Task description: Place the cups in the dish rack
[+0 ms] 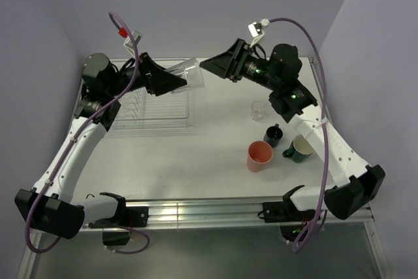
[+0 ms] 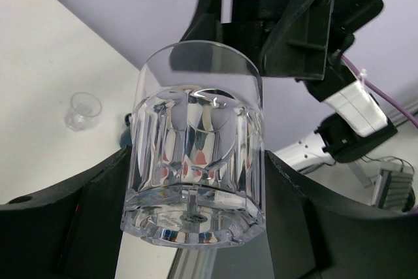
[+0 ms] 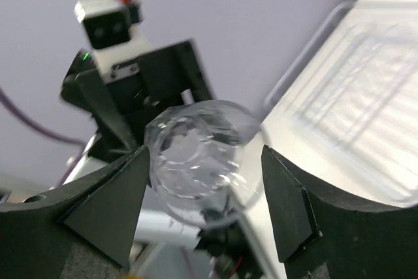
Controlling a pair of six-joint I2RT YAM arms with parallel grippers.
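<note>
A clear glass tumbler (image 1: 191,74) hangs in the air over the right end of the dish rack (image 1: 153,106). My left gripper (image 1: 183,79) is shut on its base, both fingers (image 2: 98,217) pressing the faceted glass (image 2: 196,155). Facing it, my right gripper (image 1: 205,65) is open; the tumbler's mouth (image 3: 196,158) sits between its spread fingers (image 3: 297,204) with a gap on the right side. On the table to the right stand a small clear glass (image 1: 259,110), a navy mug (image 1: 273,134), a teal mug (image 1: 300,148) and a pink tumbler (image 1: 259,156).
The rack's wire bars (image 3: 366,83) show blurred under the right wrist. Walls close in behind and on both sides of the table. A metal rail (image 1: 196,212) runs along the near edge between the arm bases.
</note>
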